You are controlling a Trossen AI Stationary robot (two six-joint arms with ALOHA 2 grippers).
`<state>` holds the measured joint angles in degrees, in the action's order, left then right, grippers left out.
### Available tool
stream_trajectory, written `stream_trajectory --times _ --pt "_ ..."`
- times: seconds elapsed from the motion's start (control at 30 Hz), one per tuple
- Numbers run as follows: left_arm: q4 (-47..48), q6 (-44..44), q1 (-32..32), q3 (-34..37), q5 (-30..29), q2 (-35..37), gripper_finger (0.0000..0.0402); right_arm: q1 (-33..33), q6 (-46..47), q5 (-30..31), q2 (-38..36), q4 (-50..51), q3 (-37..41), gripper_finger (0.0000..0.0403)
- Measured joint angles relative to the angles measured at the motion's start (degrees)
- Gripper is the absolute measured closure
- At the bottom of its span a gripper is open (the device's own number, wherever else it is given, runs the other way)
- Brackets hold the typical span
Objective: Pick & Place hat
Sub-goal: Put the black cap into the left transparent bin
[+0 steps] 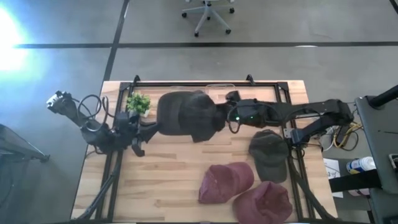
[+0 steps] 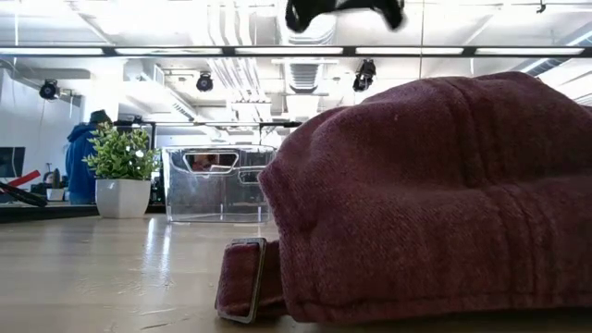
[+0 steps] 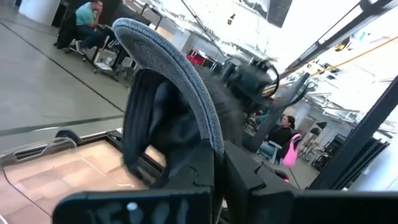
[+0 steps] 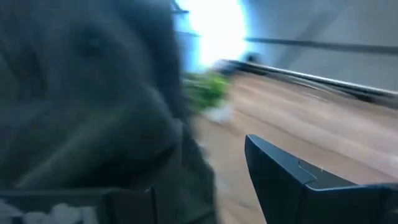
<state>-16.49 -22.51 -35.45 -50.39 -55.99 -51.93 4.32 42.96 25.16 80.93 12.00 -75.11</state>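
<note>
A dark grey cap [image 1: 189,115] is held up over the table's far middle; the low view shows it [image 2: 342,11] high above the table. My left gripper [image 1: 148,127] is at the cap's left side and is shut on its brim [image 3: 180,68]. My right gripper [image 1: 225,116] is at the cap's right side, open. In the right wrist view the cap [image 4: 87,93] covers one finger and the other finger [image 4: 286,180] stands apart from it. I cannot tell whether the right gripper touches the cap. My left gripper pinches the edge of the cap's brim [image 3: 210,137] between its two fingers, coming level from the table's left side. The brim stands on edge and arcs up past the fingers. The cap is lifted clear of the table.
An olive cap [image 1: 270,152] lies at the right. Two maroon caps [image 1: 225,180] [image 1: 264,202] lie near the front edge, and one fills the low view [image 2: 435,194]. A potted plant [image 1: 138,102] and a clear bin [image 2: 217,183] stand at the far side.
</note>
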Motion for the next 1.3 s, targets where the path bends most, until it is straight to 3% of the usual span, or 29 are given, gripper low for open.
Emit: stream_trajectory --times 0.13,0.37,0.5,0.67,0.87,1.07,1.3 --pt "-0.42 -1.32 0.14 0.0 0.02 -1.82 0.0392 -0.01 -3.84 -6.27 3.05 -12.89 -0.69 0.023" --pt "-3.56 -1.45 1.12 0.02 1.29 -5.23 0.0392 -0.09 -3.61 -17.9 7.23 -16.21 -3.46 0.023" --pt "-9.65 -0.68 1.92 0.04 8.52 -7.08 0.0392 0.11 -5.01 -23.26 9.2 -19.14 -4.25 0.023" --pt "-19.03 4.78 2.02 0.04 18.15 -8.25 0.0392 0.7 -8.83 -31.67 9.9 -31.56 -4.22 0.023" --pt "-18.69 6.26 2.56 0.09 20.23 -7.81 0.0392 0.31 -9.96 -33.56 8.5 -34.17 -4.15 0.023" --pt "-19.14 6.19 5.15 0.09 25.05 -7.99 0.0392 0.04 -6.36 -41.79 8.96 -39.95 -4.21 0.023" --pt "-17.83 7.81 7.93 0.09 24.05 -7.8 0.0392 0.08 -2.6 -48.25 8.79 -40.51 -4.24 0.0229"
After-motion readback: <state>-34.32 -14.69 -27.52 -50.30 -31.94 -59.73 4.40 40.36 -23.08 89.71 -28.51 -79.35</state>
